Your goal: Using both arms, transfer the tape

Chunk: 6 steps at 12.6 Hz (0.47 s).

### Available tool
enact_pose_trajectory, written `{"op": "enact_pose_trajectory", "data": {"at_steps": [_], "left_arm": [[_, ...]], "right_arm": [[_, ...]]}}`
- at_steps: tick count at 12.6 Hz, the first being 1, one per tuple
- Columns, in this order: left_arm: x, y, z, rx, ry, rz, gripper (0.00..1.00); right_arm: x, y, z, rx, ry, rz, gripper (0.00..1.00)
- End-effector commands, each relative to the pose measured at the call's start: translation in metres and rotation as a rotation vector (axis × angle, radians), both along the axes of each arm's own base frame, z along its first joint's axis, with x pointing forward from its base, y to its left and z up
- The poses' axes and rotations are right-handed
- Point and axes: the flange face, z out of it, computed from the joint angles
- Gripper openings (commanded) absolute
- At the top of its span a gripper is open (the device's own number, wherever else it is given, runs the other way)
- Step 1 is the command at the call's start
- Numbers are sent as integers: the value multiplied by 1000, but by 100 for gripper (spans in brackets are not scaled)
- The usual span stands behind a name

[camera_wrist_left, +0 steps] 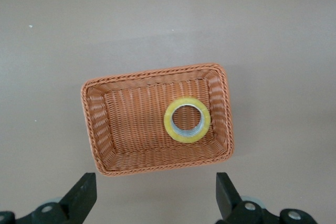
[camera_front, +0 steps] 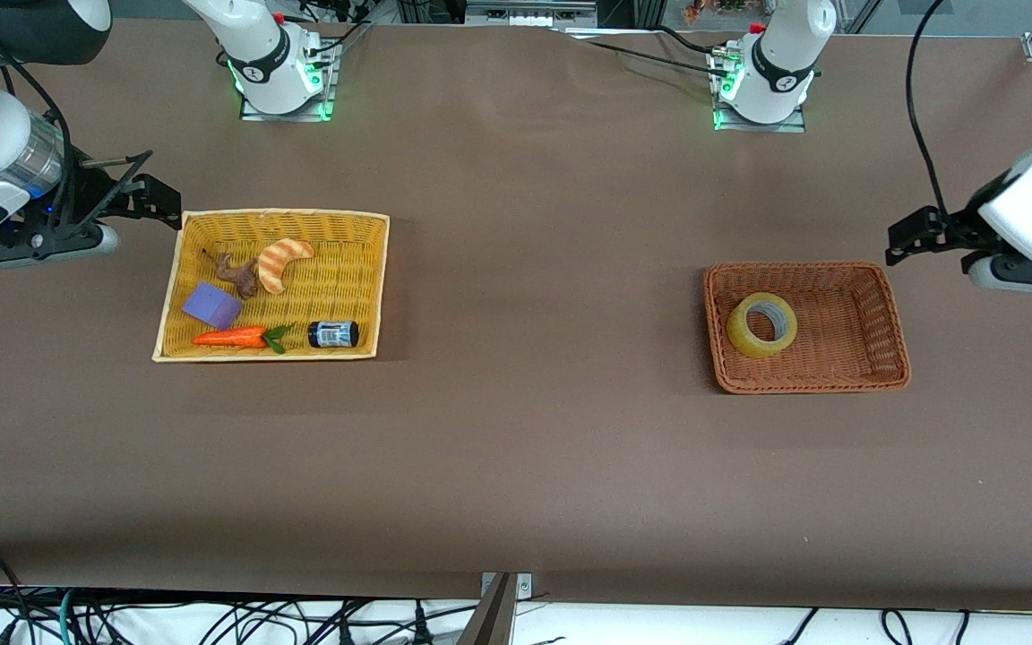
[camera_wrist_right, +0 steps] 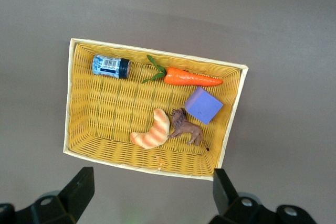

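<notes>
The tape (camera_front: 743,331), a yellowish ring with a grey core, lies flat in the brown wicker basket (camera_front: 892,333) toward the left arm's end of the table. It also shows in the left wrist view (camera_wrist_left: 171,123), inside that basket (camera_wrist_left: 131,129). My left gripper (camera_front: 915,237) is open and empty, up in the air beside the brown basket; its jaws (camera_wrist_left: 156,200) stand wide apart over bare table. My right gripper (camera_front: 153,199) is open and empty, up beside the yellow basket (camera_front: 364,269); its jaws (camera_wrist_right: 152,195) stand wide apart.
The yellow basket (camera_wrist_right: 105,124) holds a small dark jar (camera_wrist_right: 111,66), a toy carrot (camera_wrist_right: 191,78), a purple block (camera_wrist_right: 203,105), a croissant (camera_wrist_right: 152,132) and a brown animal figure (camera_wrist_right: 185,127). Brown table (camera_front: 534,296) stretches between the two baskets.
</notes>
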Motion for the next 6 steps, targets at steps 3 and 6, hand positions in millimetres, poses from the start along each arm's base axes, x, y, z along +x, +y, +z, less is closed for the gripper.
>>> {"op": "enact_pose_trajectory", "data": {"at_steps": [3,6], "left_arm": [[-25,-5,8,-7,6,13,100],[-24,-4,6,-7,10,16,100]], "right_arm": [[2,-2,6,-14,-3,15,100],[1,-2,6,-14,0,18,100]]}}
